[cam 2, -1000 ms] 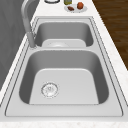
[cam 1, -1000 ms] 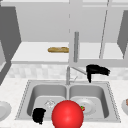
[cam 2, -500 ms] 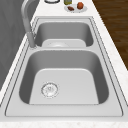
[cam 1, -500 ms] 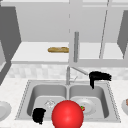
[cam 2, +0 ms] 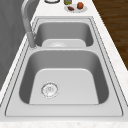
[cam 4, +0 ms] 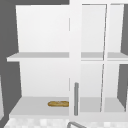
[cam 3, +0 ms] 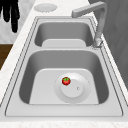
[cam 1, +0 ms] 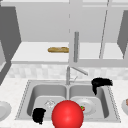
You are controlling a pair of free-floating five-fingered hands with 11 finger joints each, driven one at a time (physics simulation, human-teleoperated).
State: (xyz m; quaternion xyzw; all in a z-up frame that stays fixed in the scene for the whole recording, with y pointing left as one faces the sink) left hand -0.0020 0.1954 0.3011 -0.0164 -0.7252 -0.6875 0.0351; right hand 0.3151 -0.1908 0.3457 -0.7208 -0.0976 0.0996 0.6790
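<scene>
Front view: right hand (cam 1: 101,83) hovers over right basin's back rim, fingers drooping loose, holding nothing. Left hand (cam 1: 39,115) low at sink (cam 1: 25,92) front edge, fingers hanging relaxed. Tomato (cam 3: 66,80) sits on plate (cam 3: 83,93) in right basin.

Light was bright, even and diffuse, with no evident source. Soft shading darkened the walls inside the sink (cam 2: 65,75). No glare showed on its steel; edges around it looked blurred.

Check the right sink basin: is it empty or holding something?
Not empty. A white plate lies flat on the right basin floor, with a small tomato resting on it.
</scene>
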